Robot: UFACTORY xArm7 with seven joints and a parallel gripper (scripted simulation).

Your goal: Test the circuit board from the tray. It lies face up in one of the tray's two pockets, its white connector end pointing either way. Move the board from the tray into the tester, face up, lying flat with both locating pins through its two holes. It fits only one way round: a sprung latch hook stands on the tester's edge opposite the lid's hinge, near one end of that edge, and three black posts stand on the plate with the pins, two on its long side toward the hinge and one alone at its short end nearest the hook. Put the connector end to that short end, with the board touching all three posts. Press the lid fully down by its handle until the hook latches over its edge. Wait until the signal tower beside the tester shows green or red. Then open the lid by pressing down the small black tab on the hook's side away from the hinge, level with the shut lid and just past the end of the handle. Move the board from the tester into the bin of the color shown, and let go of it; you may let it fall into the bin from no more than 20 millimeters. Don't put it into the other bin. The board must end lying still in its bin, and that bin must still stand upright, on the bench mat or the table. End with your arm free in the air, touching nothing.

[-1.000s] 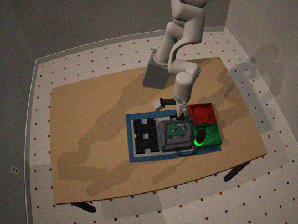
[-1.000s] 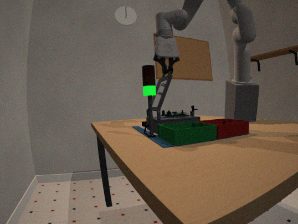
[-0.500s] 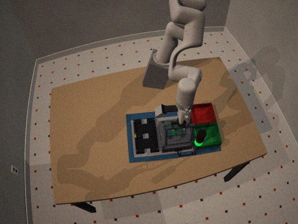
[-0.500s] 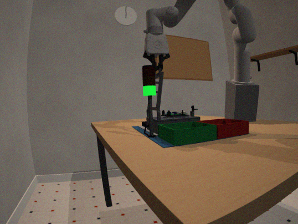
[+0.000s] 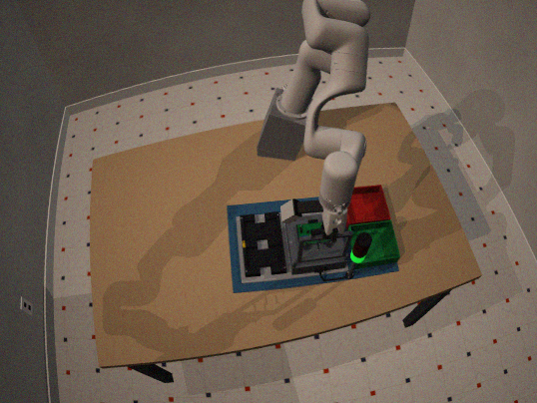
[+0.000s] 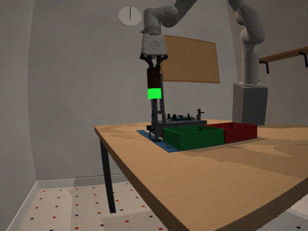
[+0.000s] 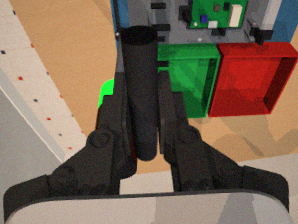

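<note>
The gripper [image 7: 148,137] is clamped on the lid's black handle [image 7: 140,83], holding the lid [image 6: 159,108] raised nearly upright above the tester [image 5: 319,249]. The board [image 5: 313,227] lies face up on the tester's plate, its white connector [image 7: 236,16] visible at the end toward the bins in the wrist view. The tower [image 6: 154,83] shows green. On the blue mat [image 5: 235,249], the tray [image 5: 263,244] sits at the tester's 9 o'clock in the top view, the green bin [image 5: 386,241] at 3 o'clock, and the red bin [image 5: 369,203] at 1 o'clock.
</note>
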